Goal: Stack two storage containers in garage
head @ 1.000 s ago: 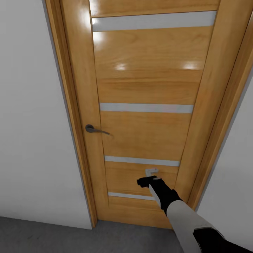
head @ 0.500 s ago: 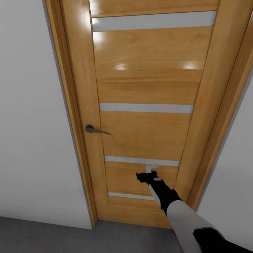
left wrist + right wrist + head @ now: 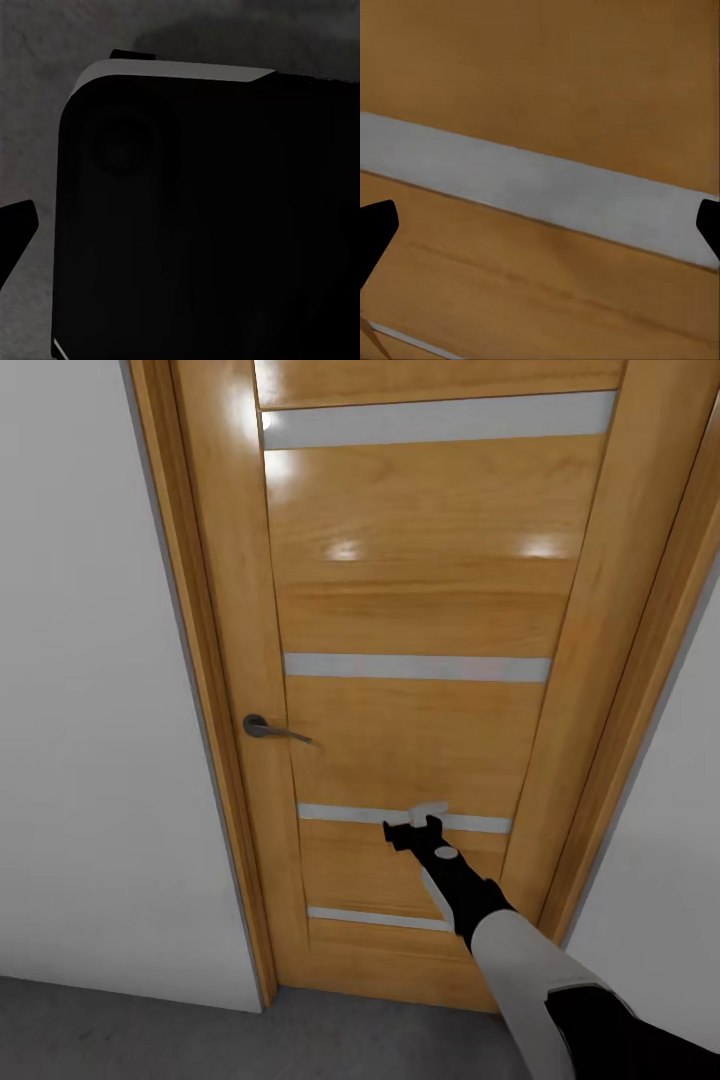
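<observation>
Wooden door (image 3: 420,620) (grey strips), white wall (image 3: 90,710), grey floor (image 3: 130,1030).

One wooden door (image 3: 420,610) (four grey strips (image 3: 417,668)), one handle (image 3: 262,728), one arm (image 3: 500,940).

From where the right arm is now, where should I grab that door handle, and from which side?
Grip the door handle on its straight lever bar, not the round base by the frame. The bar lies level, pointing toward the door's middle, so approach head-on with fingers above and below it. The open right gripper sits lower, at a grey strip: probably shift up and toward the frame.
</observation>
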{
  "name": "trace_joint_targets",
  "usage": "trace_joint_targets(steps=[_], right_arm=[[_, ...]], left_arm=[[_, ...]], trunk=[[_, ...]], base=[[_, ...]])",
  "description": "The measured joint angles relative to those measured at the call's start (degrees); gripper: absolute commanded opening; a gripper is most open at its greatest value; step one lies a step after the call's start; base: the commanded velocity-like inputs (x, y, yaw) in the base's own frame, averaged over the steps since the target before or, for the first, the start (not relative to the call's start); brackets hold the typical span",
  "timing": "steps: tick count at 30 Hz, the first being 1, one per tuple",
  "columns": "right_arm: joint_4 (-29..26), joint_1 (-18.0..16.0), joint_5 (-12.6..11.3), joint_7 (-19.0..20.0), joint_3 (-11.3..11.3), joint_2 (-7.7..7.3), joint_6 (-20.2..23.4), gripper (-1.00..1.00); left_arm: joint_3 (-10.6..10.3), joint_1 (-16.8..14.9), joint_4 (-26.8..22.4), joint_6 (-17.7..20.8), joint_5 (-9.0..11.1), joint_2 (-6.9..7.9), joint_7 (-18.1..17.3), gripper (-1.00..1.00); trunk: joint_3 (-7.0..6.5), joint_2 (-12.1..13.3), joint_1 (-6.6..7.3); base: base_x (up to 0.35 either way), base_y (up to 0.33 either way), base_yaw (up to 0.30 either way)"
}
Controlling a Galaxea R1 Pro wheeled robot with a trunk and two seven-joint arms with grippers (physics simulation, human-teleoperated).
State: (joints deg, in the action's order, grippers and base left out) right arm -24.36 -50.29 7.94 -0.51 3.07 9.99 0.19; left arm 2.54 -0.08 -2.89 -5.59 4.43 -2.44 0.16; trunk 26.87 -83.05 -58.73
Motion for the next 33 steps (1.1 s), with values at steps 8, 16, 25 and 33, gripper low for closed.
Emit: trace_joint_targets(steps=[8, 16, 25, 33], right_arm=[[0.84, -0.45, -0.07, 0.09, 0.01, 0.00, -0.21, 1.00], [1.38, -0.43, -0.08, 0.14, -0.28, -0.01, -1.50, 1.00], [1.44, -0.45, 0.00, 0.15, -0.04, 0.00, -2.09, 1.00], [1.49, -0.43, 0.03, 0.22, -0.01, 0.00, -2.16, 1.00]], left_arm=[[-0.01, 0.00, 0.00, 0.00, -0.02, 0.00, -0.07, 1.00], [-0.01, 0.00, -0.01, 0.00, 0.03, 0.00, -0.08, 1.00], [-0.07, 0.00, -0.01, 0.00, 0.07, 0.00, -0.08, 1.00], [-0.09, 0.00, 0.01, 0.06, 0.06, 0.00, -0.08, 1.00]], trunk=[[0.00, 0.00, 0.02], [0.02, -0.01, 0.03], [0.01, -0.01, 0.03], [0.02, -0.01, 0.03]], base=[[0.074, 0.000, 0.000], [0.229, 0.000, 0.000], [0.249, 0.000, 0.000], [0.250, 0.000, 0.000]])
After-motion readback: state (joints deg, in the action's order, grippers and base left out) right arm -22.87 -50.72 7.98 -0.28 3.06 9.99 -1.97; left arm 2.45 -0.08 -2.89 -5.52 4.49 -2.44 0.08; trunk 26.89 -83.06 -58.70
